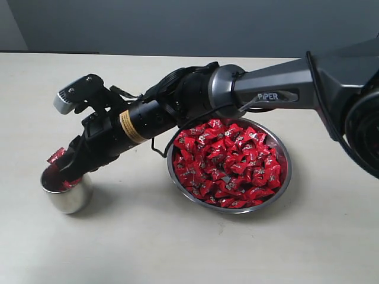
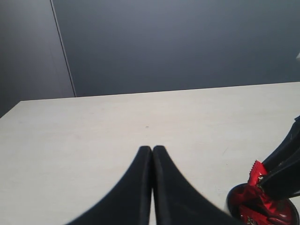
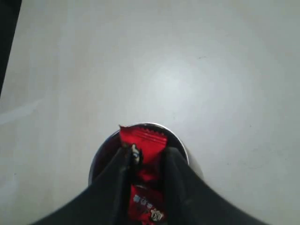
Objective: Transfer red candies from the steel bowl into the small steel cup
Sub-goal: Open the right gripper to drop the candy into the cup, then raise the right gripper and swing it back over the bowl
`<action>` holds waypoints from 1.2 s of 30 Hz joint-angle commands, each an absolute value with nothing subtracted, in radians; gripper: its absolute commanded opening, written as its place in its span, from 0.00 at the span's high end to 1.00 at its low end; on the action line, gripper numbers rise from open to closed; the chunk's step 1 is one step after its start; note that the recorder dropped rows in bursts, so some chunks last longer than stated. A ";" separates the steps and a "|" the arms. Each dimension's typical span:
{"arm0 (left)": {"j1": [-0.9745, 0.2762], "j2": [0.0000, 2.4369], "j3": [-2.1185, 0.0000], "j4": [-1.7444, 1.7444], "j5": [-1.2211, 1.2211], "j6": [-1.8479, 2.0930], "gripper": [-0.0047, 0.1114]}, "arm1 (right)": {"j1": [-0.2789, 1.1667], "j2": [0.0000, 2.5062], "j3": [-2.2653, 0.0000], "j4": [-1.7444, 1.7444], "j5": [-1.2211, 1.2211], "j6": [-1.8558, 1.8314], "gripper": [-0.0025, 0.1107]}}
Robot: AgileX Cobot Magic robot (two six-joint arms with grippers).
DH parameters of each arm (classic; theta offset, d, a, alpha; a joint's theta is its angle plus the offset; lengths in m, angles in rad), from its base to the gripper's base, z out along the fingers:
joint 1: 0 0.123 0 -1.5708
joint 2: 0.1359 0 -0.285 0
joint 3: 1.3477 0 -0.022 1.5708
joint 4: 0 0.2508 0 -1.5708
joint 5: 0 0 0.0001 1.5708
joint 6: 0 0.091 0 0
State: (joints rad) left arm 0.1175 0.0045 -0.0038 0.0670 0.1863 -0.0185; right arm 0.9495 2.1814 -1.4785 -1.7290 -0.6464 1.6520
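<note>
Right jaws clamped on one red candy [image 3: 142, 146], right over the small steel cup [image 1: 71, 199]. Other red candies [image 1: 228, 160] heaped in the steel bowl [image 1: 286, 177] beside the cup. Left jaws together. Candy probably light, crinkly, slippery; pinch mid-wrapper.

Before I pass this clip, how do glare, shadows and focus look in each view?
Exterior view: sharp, soft shadow beside the small steel cup, mild sheen on the red candies in the steel bowl. Right wrist view: washed-out glare on the table; right gripper blurred, its held candy readable. Left wrist view: even light, left gripper soft-edged.
</note>
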 commanded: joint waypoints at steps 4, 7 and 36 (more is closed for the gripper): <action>0.118 0.000 0.000 0.068 0.182 -0.020 0.96 | 0.949 2.178 -1.484 -1.730 -0.679 1.653 0.70; 0.118 0.000 0.000 0.068 0.182 -0.020 0.96 | 0.949 2.178 -1.484 -1.730 -0.667 1.673 0.60; 0.118 0.000 0.000 0.068 0.180 -0.020 0.96 | 0.683 1.852 -1.437 -1.744 -0.589 1.905 0.77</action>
